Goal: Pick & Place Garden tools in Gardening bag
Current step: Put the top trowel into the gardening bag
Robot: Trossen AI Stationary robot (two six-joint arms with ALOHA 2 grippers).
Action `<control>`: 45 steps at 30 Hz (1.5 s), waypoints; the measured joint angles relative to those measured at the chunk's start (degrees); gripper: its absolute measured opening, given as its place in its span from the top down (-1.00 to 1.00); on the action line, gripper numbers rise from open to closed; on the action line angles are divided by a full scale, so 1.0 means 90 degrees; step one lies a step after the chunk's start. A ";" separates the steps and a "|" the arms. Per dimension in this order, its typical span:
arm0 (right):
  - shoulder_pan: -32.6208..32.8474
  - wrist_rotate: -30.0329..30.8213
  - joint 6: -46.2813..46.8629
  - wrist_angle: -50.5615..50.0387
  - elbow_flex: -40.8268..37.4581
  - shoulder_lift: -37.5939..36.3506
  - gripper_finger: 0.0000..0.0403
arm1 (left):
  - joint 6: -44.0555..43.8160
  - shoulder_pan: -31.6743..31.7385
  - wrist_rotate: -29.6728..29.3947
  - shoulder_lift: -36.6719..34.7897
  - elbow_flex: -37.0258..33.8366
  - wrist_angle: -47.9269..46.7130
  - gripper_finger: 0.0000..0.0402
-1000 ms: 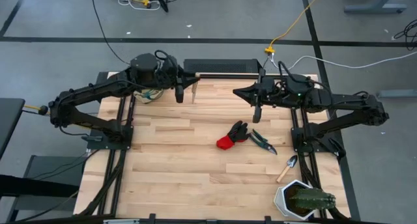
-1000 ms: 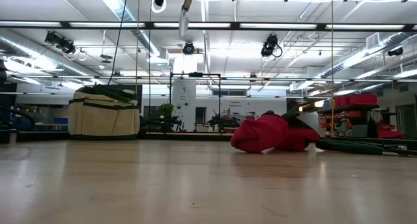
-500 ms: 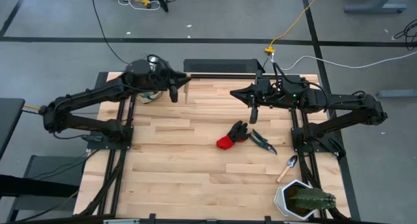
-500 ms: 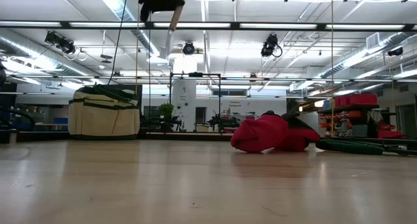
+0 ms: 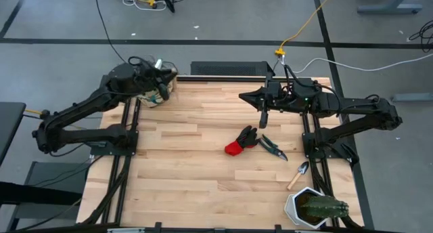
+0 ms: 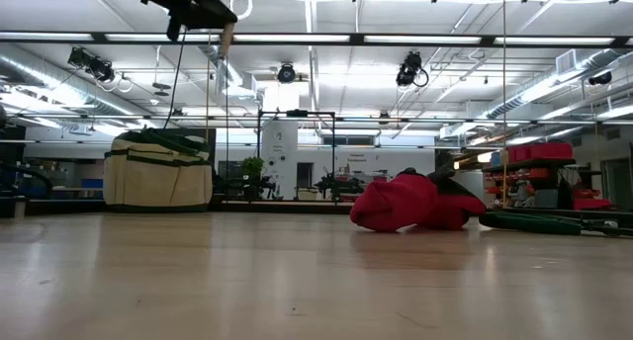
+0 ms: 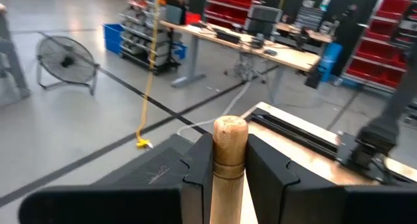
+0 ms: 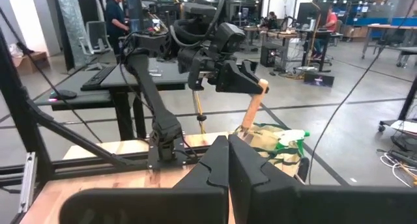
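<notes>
My left gripper (image 5: 162, 89) hangs high above the far left corner, over the beige, green-trimmed gardening bag (image 6: 158, 172), and is shut on a wooden-handled trowel (image 8: 251, 112). The bag also shows in the right wrist view (image 8: 277, 149). My right gripper (image 5: 264, 118) is shut and empty, above the table's far right part. The red-and-black glove (image 5: 240, 141) and the dark-handled shears (image 5: 272, 147) lie on the table below and near of it. A second trowel (image 5: 298, 174) lies near the right edge. My left gripper pinches the trowel's wooden handle (image 7: 229, 160) between its two fingers (image 7: 198, 165), which lie across it. The handle's rounded free end (image 7: 230, 127) sticks out above the fingers. The handle slants downward below the gripper, lifted clear above the bag; the blade is hidden.
A white pot with a green cactus (image 5: 311, 207) stands at the near right corner. A green-and-white thing (image 8: 290, 140) shows in the bag's mouth. The table's middle and near left are bare wood.
My left gripper has carried the trowel from the far middle of the table toward its left edge, ending over the bag in the far left corner. The trowel has stayed lifted clear in the hold.
</notes>
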 joint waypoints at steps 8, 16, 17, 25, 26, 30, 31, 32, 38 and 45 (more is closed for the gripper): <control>0.0000 0.0409 -0.0007 0.0076 0.0000 0.0000 1.00 | 0.0310 0.0548 -0.0438 -0.0403 -0.0070 -0.0529 0.63; 0.0000 0.0413 0.0002 0.0077 0.0000 0.0000 1.00 | 0.0598 0.0974 -0.1358 -0.0661 -0.0071 -0.0678 0.63; 0.0000 0.0413 0.0002 0.0076 0.0000 0.0000 1.00 | 0.0630 0.1020 -0.1418 -0.0684 -0.0071 -0.0678 0.63; 0.0000 0.0491 0.0108 0.0076 0.0000 0.0000 1.00 | 0.1059 0.1210 -0.1922 -0.0816 -0.0071 -0.0661 0.63; 0.0000 0.0491 0.0112 0.0076 0.0000 0.0000 1.00 | 0.1107 0.1216 -0.1950 -0.0827 -0.0071 -0.0659 0.63; 0.0000 0.0489 0.0118 0.0075 0.0000 0.0000 1.00 | 0.1189 0.1221 -0.2005 -0.0839 -0.0071 -0.0664 0.63; 0.0000 0.0489 0.0131 0.0073 0.0000 0.0000 1.00 | 0.1192 0.1221 -0.2030 -0.0835 -0.0071 -0.0676 0.63; 0.0000 0.0489 0.0131 0.0074 0.0000 0.0000 1.00 | 0.1193 0.1221 -0.2072 -0.0830 -0.0071 -0.0695 0.63; 0.0000 0.0488 0.0130 0.0073 0.0000 0.0000 1.00 | 0.1177 0.1293 -0.2387 -0.0714 -0.0318 -0.0534 0.63; 0.0000 0.0481 0.0129 0.0071 0.0000 0.0000 1.00 | 0.1165 0.1469 -0.2691 -0.0712 -0.1047 0.0124 0.63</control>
